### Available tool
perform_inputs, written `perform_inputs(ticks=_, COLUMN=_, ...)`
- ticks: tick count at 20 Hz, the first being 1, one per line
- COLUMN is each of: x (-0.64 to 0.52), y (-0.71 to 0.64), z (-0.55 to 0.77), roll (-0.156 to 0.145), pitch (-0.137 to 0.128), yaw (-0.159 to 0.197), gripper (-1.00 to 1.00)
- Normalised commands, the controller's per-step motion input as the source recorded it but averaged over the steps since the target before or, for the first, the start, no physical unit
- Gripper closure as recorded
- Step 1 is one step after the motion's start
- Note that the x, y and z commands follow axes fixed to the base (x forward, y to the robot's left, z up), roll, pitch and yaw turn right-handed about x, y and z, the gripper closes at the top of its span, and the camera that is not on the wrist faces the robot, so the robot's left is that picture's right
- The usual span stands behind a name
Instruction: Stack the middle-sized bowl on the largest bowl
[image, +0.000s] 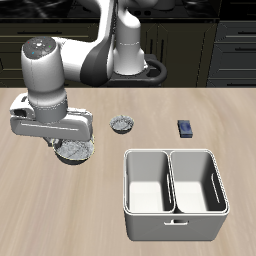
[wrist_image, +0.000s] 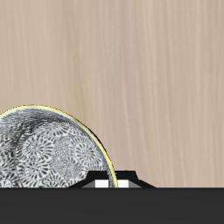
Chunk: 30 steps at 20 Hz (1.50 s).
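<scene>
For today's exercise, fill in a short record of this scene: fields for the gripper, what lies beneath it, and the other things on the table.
gripper: above a mottled bowl, jaws hidden
bowl under gripper: grey-white mottled, partly covered by the arm
small bowl: mottled, farther back, alone
white bin: two compartments, both empty, near front edge
small dark object: behind the bin
table: light wood

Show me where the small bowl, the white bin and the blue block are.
small bowl (image: 123, 124), exterior view, its mottled inside.
white bin (image: 169, 181), exterior view, the wall between its two compartments.
blue block (image: 186, 128), exterior view, its top face.
</scene>
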Motion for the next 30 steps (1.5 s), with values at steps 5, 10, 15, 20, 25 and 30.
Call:
perform_inputs(ticks=5, x=-0.35, y=0.03, z=0.34, roll=0.012, pitch=-0.052, yaw=0.019, gripper=1.00)
perform_inputs(ticks=10, x=-0.18, y=-0.01, z=0.15, roll=0.012, pitch=-0.029, yaw=-0.004, gripper=1.00)
perform_inputs(ticks=15, x=-0.33, y=0.04, z=0.16, roll=0.025, pitch=-0.031, yaw=0.020, gripper=1.00)
perform_inputs(ticks=20, x=-0.38, y=-0.11, z=0.12, roll=0.000, pitch=-0.033, yaw=-0.025, gripper=1.00)
perform_inputs(ticks=25, x=-0.34, y=-0.07, z=-0.05, roll=0.007, pitch=-0.007, yaw=-0.016, gripper=1.00)
perform_inputs(ticks=30, x=-0.21, y=-0.09, z=-0.09, roll=-0.021, pitch=-0.009, yaw=0.019, gripper=1.00)
